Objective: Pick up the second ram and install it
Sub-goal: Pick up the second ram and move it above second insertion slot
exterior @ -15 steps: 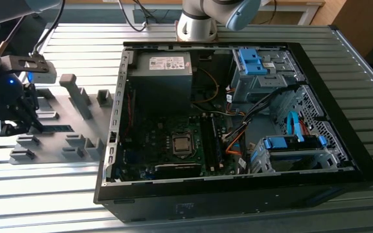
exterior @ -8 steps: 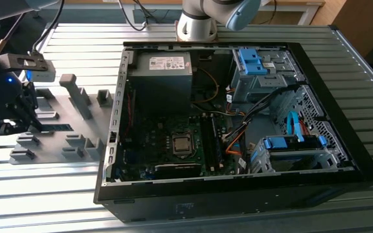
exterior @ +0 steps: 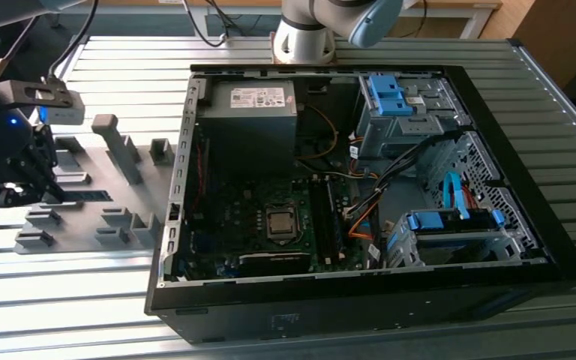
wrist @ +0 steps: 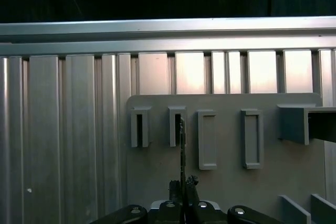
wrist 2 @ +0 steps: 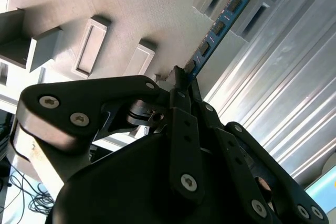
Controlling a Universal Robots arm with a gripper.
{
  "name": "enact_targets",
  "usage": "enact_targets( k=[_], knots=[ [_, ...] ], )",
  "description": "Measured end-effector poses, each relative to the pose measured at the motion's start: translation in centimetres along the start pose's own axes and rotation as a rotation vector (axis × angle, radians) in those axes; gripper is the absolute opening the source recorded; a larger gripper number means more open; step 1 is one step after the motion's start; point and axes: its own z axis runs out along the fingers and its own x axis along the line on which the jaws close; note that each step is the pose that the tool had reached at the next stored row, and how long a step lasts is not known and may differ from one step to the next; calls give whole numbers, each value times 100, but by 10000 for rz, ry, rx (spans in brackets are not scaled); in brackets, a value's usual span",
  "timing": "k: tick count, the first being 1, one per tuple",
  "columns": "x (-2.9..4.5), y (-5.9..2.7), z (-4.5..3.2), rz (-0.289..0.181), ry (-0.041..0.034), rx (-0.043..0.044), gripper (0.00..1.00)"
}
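Because we hold the second ram (wrist 2: 220, 22) by one end only, with the fingers of the gripper (wrist 2: 184, 77) pinched narrow on the board's thin faces, the long free length could swing or slip in the grasp. Its far end lies among the raised slot blocks of the grey holder tray (wrist 2: 131, 3), and we cannot tell whether it is clear of them, so it might snag there. A tilted stick would, we judge, meet its slot in the open computer case (exterior: 318, 315) crooked.

White label (exterior: 253, 96) on the grey metal power-supply box, at 11 o'clock inside the open black computer case (exterior: 368, 309): print illegible. No other text is readable.
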Motion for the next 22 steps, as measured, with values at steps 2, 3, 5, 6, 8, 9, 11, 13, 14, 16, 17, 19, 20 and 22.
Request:
enact_targets(
  k=[2, 3, 5, 6, 8, 9, 11, 13, 14, 16, 17, 19, 20, 22],
  knots=[
    [0, 0, -3, 0, 0, 0, 15],
    [0, 0, -6, 0, 0, 1, 15],
    [0, 0, -9, 0, 0, 0, 15],
    [0, 0, -10, 0, 0, 0, 15],
    [0, 0, -13, 0, 0, 0, 15],
    [0, 0, -14, 0, 0, 0, 15],
    [0, 0, -17, 0, 0, 0, 15],
    [0, 0, -21, 0, 0, 0, 15],
    [-1, 0, -23, 0, 0, 0, 15],
    [-1, 0, -37, 0, 0, 0, 15],
    [-1, 0, -41, 0, 0, 0, 15],
    [-1, 0, -44, 0, 1, 0, 15],
    [-1, 0, -46, 0, 1, 0, 15],
    [-1, 0, -52, 0, 1, 0, 15]
  ],
)
